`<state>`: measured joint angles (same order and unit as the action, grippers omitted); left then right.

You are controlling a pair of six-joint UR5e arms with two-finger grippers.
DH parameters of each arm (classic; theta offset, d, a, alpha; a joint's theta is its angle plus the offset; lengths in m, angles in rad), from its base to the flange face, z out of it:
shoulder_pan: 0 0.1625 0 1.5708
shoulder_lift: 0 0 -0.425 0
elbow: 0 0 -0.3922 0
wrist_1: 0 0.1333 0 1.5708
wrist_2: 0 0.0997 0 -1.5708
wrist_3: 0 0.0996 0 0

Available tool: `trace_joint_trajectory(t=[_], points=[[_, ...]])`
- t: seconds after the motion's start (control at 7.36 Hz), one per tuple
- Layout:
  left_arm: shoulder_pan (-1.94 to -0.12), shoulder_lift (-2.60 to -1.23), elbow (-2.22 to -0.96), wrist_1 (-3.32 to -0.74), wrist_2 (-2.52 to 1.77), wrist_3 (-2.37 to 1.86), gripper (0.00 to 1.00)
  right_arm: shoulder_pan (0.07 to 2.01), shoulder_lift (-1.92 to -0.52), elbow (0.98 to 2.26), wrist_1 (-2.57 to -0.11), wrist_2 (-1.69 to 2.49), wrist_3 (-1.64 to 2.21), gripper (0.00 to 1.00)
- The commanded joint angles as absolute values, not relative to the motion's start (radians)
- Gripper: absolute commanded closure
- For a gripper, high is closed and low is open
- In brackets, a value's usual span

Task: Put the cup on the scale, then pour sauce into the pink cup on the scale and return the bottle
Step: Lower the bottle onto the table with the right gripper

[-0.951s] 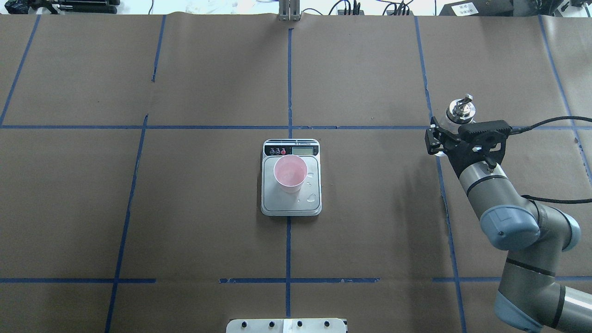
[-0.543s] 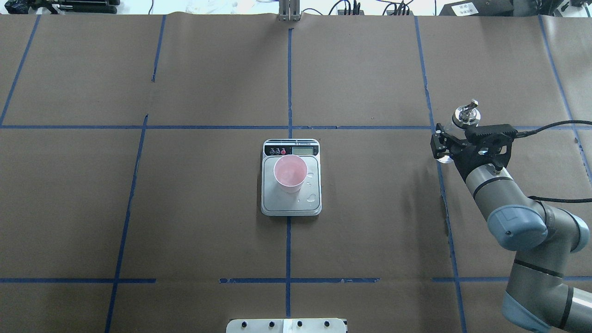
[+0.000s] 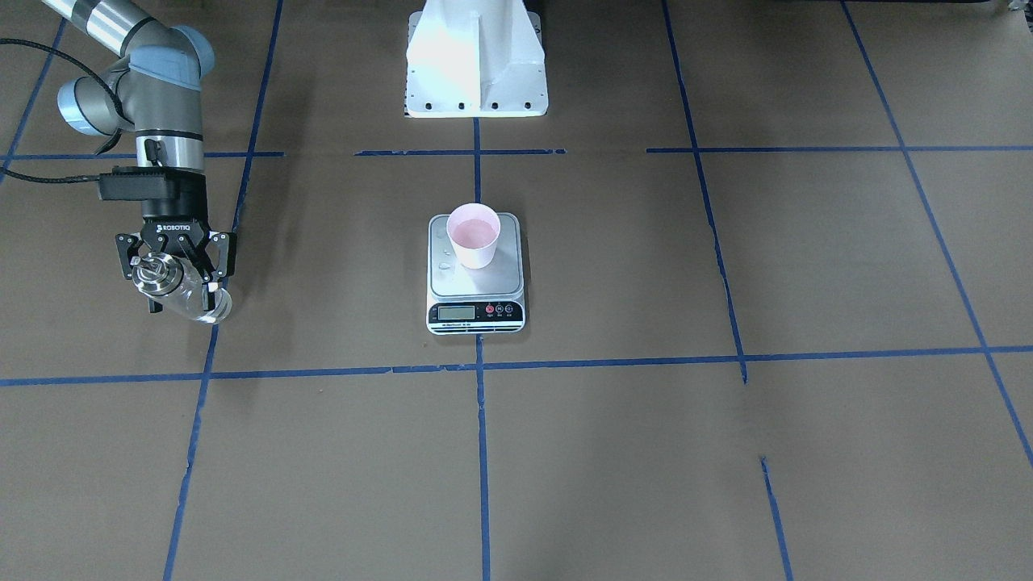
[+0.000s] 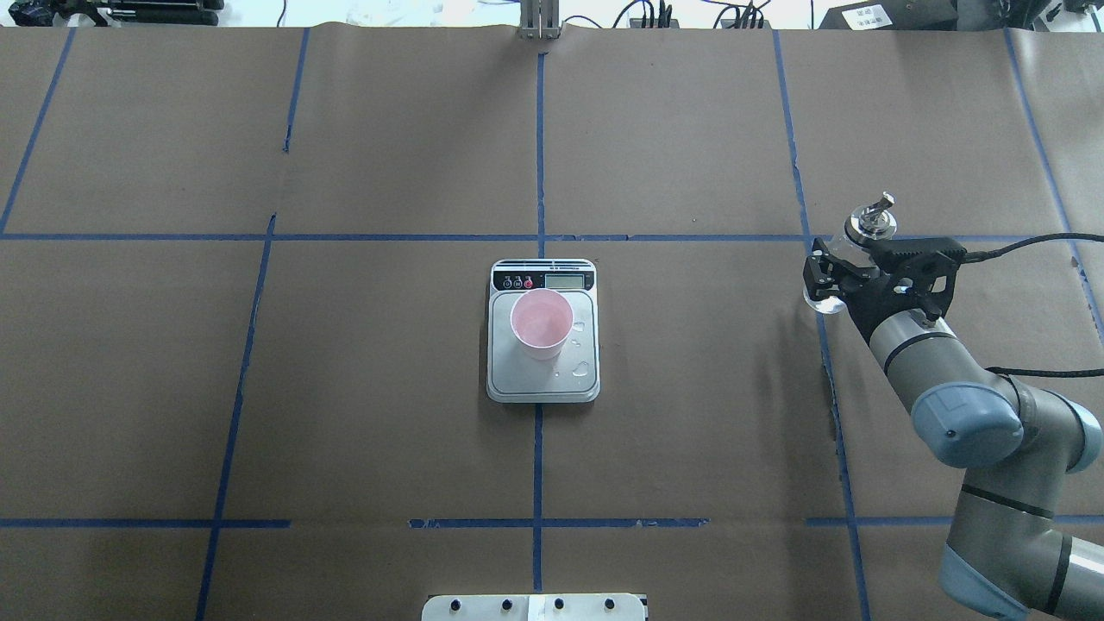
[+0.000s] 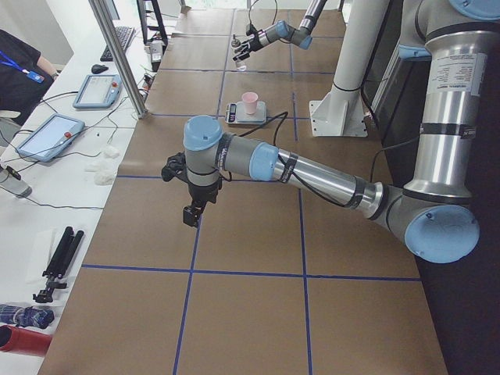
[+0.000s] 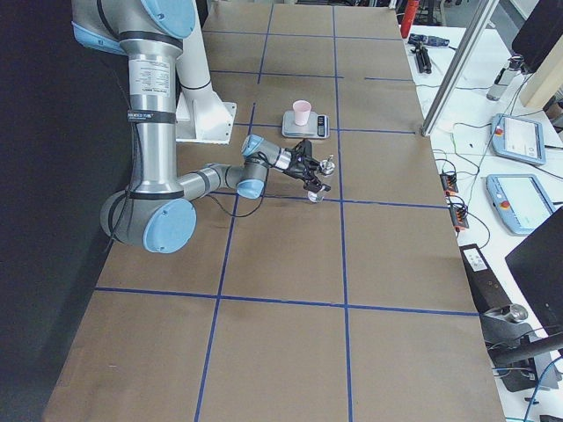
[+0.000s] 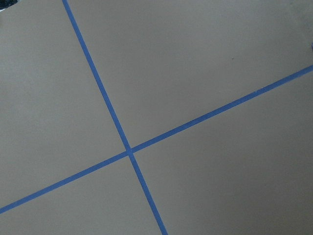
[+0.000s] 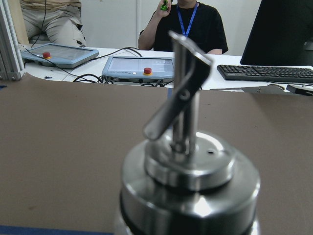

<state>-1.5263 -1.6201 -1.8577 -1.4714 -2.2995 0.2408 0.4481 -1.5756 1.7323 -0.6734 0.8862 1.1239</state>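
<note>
Brown paper covers the table (image 4: 388,388), ruled into large squares by blue tape (image 4: 539,155). At its centre sits the kitchen scale (image 4: 543,384), and the pink cup (image 4: 541,323) stands upright on the steel platform, near the middle. A few clear droplets (image 4: 582,369) lie on the platform just beside the cup. Whether sauce is inside the cup is too faint to tell.

Well apart from the scale, on the robot's right side of the table, the right gripper (image 3: 179,282) is closed around the glass body of the pour-spout bottle (image 4: 869,222), whose metal top rises clear of the fingers. The bottle is low over a tape line, but I cannot tell whether its base touches the paper.

The left gripper (image 5: 190,215) hangs over bare table far from the scale. Its jaws are wide open.

With the cup placed and drops beside it, pouring looks done, and the step in hand is probably returning the bottle. The next move calls for seating the base flat and upright, then opening the jaws wide and drawing back without nudging the glass.
</note>
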Motion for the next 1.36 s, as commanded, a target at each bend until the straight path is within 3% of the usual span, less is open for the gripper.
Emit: trace_joint_trajectory(t=[0.0, 0.95, 1.22], points=[[-1.526, -1.621, -1.858, -1.473, -2.299, 0.242, 0.0, 0.446, -1.572, 1.721, -0.673, 0.887, 1.124, 1.0], [-1.526, -1.62, -1.859, -1.473, -2.299, 0.242, 0.0, 0.445, -1.562, 1.721, -0.672, 0.888, 1.124, 0.98], [-1.526, -1.62, -1.859, -1.473, -2.299, 0.242, 0.0, 0.443, -1.562, 1.723, -0.672, 0.888, 1.124, 0.73]])
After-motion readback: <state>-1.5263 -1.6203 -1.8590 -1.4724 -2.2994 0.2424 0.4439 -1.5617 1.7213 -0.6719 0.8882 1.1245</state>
